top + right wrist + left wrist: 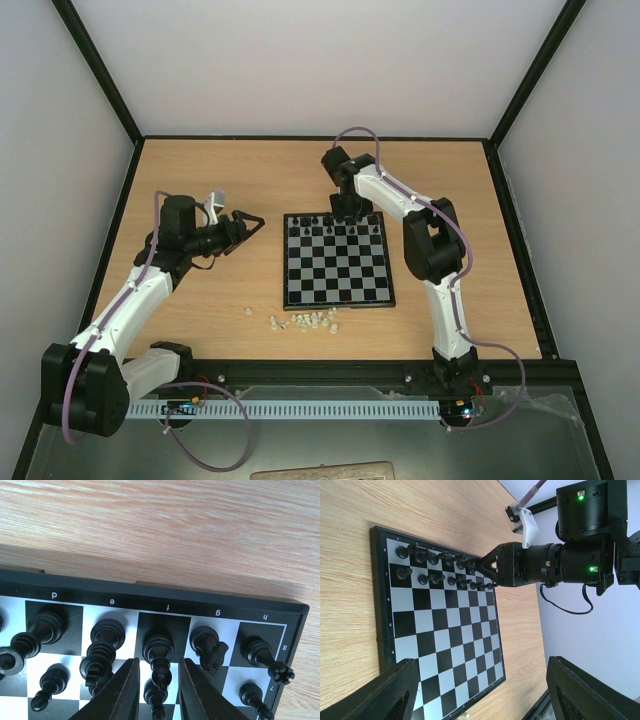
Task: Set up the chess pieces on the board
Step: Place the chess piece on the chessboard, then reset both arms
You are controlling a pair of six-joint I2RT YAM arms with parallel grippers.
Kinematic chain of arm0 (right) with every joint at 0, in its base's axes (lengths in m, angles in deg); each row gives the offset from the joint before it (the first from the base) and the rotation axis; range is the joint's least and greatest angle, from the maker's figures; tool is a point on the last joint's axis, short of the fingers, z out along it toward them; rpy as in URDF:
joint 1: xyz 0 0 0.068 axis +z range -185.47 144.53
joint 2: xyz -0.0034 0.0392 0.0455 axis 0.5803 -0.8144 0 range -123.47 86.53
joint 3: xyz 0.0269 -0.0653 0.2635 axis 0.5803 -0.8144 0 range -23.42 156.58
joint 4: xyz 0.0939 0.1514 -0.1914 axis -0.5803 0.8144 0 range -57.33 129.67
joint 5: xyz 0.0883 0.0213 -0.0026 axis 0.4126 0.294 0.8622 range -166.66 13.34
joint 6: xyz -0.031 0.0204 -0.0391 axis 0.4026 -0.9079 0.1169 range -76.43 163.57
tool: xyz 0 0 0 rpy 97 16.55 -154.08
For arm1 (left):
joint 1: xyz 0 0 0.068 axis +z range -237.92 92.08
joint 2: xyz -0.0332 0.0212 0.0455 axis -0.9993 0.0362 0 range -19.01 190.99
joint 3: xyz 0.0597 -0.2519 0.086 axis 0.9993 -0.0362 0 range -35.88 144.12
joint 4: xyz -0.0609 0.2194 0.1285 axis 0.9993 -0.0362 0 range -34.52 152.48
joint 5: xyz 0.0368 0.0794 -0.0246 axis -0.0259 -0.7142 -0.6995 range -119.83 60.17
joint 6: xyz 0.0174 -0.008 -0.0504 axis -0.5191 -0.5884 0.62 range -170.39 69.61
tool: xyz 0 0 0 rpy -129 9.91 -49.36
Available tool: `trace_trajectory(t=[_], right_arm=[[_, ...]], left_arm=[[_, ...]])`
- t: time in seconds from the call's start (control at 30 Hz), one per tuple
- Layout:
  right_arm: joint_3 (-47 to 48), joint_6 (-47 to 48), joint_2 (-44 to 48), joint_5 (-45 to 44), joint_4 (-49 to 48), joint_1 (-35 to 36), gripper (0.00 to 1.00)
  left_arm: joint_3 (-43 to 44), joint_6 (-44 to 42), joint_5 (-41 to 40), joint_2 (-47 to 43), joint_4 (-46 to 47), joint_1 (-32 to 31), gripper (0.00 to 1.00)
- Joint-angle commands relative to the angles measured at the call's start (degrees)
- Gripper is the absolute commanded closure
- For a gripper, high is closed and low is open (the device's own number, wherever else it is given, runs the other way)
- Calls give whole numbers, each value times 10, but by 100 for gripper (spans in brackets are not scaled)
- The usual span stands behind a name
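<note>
Note right gripper (159, 680), lower centre, jaws slightly parted astride an upright f-file piece (159, 647), clamping nothing, seemingly to leave it standing. Note chess pieces (440, 567) on upper rows of the board (338, 303); left gripper (252, 226) wide, empty.

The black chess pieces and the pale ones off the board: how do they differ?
The black chess pieces stand in two rows at the far end of the board; the whitish pieces sit scattered on the table, off it. The right tool is down among the black chess pieces; no tool is near the whitish pieces. Both are tiny chessmen.
</note>
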Motion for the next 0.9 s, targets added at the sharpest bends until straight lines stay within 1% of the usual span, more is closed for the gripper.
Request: trace_trajectory(t=[0.0, 0.13, 0.23, 0.37, 0.4, 0.43, 0.47, 0.5, 0.57, 0.63, 0.67, 0.7, 0.77, 0.87], right_arm=[[20, 2, -13, -3, 14, -2, 77], [35, 1, -20, -5, 16, -2, 77], [37, -5, -7, -8, 12, -2, 77], [16, -14, 52, -13, -15, -2, 69], [6, -16, 72, -14, -26, -2, 66], [-13, -17, 95, -16, -38, -2, 61], [-30, -18, 117, -15, -52, -2, 56], [-48, -19, 143, -14, -68, -2, 50], [-87, -21, 190, -10, -102, -2, 42], [-132, -22, 234, -3, -135, -2, 21], [-149, -23, 253, -3, -145, -2, 13], [-165, -25, 270, -5, -154, -2, 7], [-209, -33, 314, -13, -174, -3, 1], [-283, -36, 374, -6, -214, -2, 1]], left_arm=[[-5, -1, 11, 4, 11, 4, 27], [-4, -1, 10, 4, 10, 4, 27], [-3, -3, 8, 2, 7, 4, 27], [2, -10, -4, -2, 0, 4, 25], [6, -16, -18, -7, -8, 4, 23], [10, -22, -38, -13, -20, 4, 16], [12, -27, -56, -23, -28, 4, 4], [14, -32, -85, -32, -34, 4, 1], [16, -40, -123, -52, -47, 4, 1], [22, -48, -159, -67, -60, 4, 1], [23, -52, -179, -72, -67, 4, 1], [25, -56, -205, -79, -79, 3, 1], [22, -61, -251, -97, -87, 1, 1], [18, -60, -319, -117, -107, 0, 1]])
